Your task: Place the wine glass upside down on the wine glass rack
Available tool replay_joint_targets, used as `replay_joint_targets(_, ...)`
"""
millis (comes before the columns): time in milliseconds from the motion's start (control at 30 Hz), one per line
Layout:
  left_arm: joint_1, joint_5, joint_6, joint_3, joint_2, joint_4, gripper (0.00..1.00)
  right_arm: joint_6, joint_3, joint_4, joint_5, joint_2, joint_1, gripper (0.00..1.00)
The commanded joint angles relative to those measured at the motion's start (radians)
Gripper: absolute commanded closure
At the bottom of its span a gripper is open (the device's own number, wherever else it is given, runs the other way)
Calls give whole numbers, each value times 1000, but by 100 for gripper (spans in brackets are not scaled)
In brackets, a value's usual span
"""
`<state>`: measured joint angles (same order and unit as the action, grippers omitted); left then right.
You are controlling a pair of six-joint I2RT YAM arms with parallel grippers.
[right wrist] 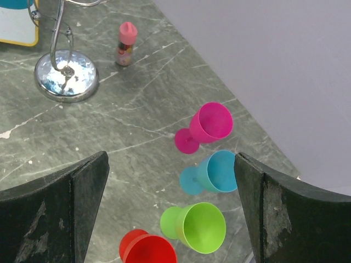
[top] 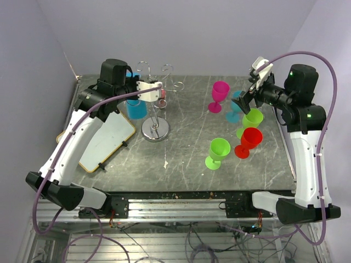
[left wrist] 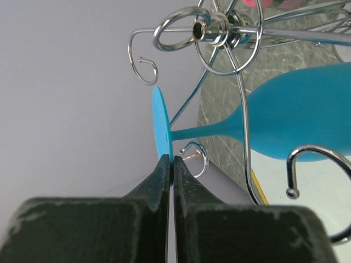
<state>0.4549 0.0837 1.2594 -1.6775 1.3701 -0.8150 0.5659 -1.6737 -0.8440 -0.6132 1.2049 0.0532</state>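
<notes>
Pointing bowl-down, the blue glass (top: 136, 108) is up among the curled arms of the rack (top: 155, 130), close beside the post at the left rear of the tabletop (top: 186, 159). It is opaque bright blue, with a rounded bowl, a thin stem and a flat disc foot.

The left wrist view shows the glass (left wrist: 296, 120) running parallel to the rack's post, foot toward the chrome hub (left wrist: 219, 27). One silver wire crosses in front of the point where stem meets bowl; whether the stem sits inside an arm cannot be told. The left fingers (left wrist: 159, 186) are pressed together on the edge of the foot. That pinch is hidden in the top view.

The right wrist view alone shows a small pink-capped bottle (right wrist: 126, 44) clearly, near the rack's shiny disc base (right wrist: 66, 74). It also shows the right fingers (right wrist: 71, 197) spread wide with nothing between them. They hover over the pink glass (right wrist: 211, 123), a second blue glass (right wrist: 216, 172), a green glass (right wrist: 197, 227) and a red glass (right wrist: 148, 249).

From above, these stand upright at the right of the tabletop. A further green glass (top: 218, 150) stands nearer the middle, and a white board (top: 107, 142) lies under the left arm.
</notes>
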Motion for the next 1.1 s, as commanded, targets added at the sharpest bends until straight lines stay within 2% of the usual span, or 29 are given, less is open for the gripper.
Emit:
replay_joint_targets(0, 12, 13, -10, -37, 9, 77, 93, 11, -9, -15, 13, -7, -6, 3)
replay_joint_targets(567, 14, 222, -49, 80, 6, 265, 93, 8, -5, -15, 3, -4, -7, 3)
replay_joint_targets(800, 13, 276, -49, 104, -10, 272, 93, 9, -3, -16, 3, -7, -7, 2)
replay_joint_targets(1067, 12, 290, -54, 72, -12, 177, 93, 11, 4, -15, 4, -16, -7, 2)
